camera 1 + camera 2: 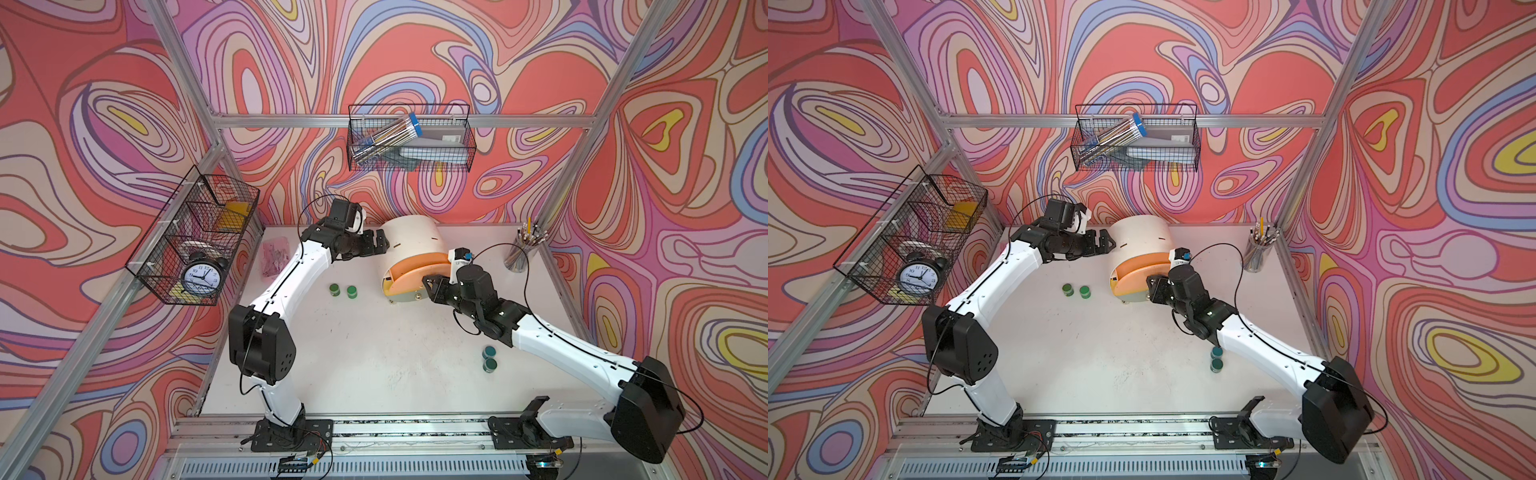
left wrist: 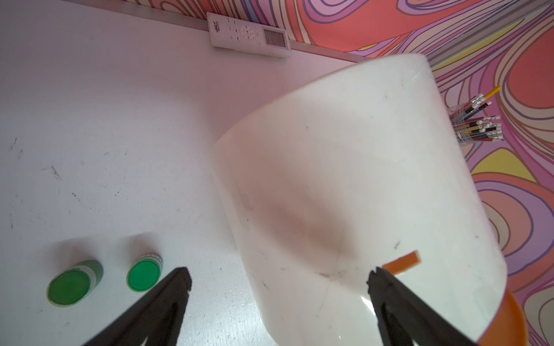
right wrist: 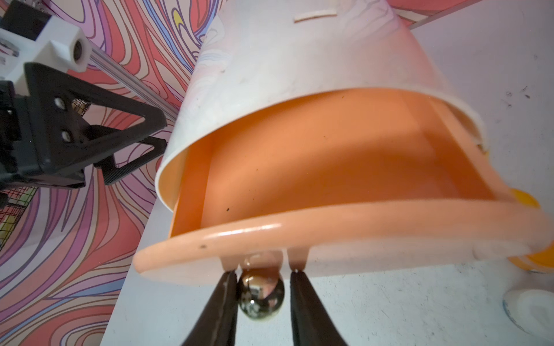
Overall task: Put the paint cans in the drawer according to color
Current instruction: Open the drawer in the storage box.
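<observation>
Four paint cans are showing in both top views. Two green paint cans (image 1: 335, 289) are sitting side by side on the surface (image 1: 374, 365), left of the drawer chest (image 1: 409, 235). Two teal paint cans (image 1: 489, 352) are sitting close together beside the right forearm, well apart from the chest. The peach drawer (image 1: 405, 282) is standing out of the chest. The right gripper (image 1: 429, 281) is sitting at its front, and the left gripper (image 1: 381, 244) is hovering at the chest's left flank.

Left wrist view: the left gripper (image 2: 277, 278) is standing wide apart and holding nothing. One finger is lying over the chest's cream shell, the other over the surface near one of the green paint cans. You cannot tell whether it is touching the shell.

Right wrist view: the right gripper (image 3: 262, 272) is flanking the gold knob (image 3: 260, 295) of the peach drawer. One finger is touching the ball and the other is showing a sliver of gap, so you cannot tell whether it is clamping. The drawer's inside is looking empty.

Judgement: you are working the drawer-opening step, with nothing stowed in this drawer yet. Next you are needing to close on the knob and pull the drawer further out, then reach for a colour-matched can. The green pair is lying nearest the left gripper and the teal pair behind the right wrist, neither within the jaws.
</observation>
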Controlling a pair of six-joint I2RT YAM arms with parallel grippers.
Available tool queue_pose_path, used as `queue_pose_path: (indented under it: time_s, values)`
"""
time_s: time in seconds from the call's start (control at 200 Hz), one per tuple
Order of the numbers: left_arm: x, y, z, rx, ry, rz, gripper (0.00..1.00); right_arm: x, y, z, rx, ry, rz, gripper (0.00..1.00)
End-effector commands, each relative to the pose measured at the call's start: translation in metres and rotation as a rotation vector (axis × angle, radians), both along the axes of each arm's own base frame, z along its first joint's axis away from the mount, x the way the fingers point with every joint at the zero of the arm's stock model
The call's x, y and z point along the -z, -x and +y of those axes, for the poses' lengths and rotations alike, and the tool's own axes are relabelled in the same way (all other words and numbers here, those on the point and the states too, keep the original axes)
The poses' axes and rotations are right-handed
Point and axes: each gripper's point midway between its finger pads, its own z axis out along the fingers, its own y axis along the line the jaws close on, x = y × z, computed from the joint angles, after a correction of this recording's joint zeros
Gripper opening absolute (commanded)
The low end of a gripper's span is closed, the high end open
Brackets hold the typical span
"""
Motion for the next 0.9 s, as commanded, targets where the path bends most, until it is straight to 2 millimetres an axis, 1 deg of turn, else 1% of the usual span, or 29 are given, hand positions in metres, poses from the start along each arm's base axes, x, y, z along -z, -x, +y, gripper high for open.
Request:
queue_pose_path:
  time_s: [0.0, 0.075, 0.215, 0.626, 0.891]
  values:
    - [-0.009, 0.007, 0.001, 0.01, -0.001, -0.012, 0.98, 0.003, -0.002, -0.006, 0.029, 0.003, -0.004, 0.26]
    - [-0.009, 0.007, 0.001, 0.009, -0.001, -0.011, 0.99, 0.003, -0.002, -0.007, 0.029, 0.001, -0.008, 0.21]
    - [-0.008, 0.007, 0.002, 0.009, -0.001, -0.008, 0.99, 0.002, 0.0, -0.009, 0.034, -0.002, -0.012, 0.19]
    - [-0.006, 0.007, 0.002, 0.005, -0.002, -0.004, 0.99, -0.005, 0.017, -0.021, 0.045, -0.03, -0.013, 0.17]
    - [-0.005, 0.006, 0.002, 0.001, -0.002, -0.003, 0.99, 0.0, 0.033, -0.023, 0.034, -0.015, 0.003, 0.17]
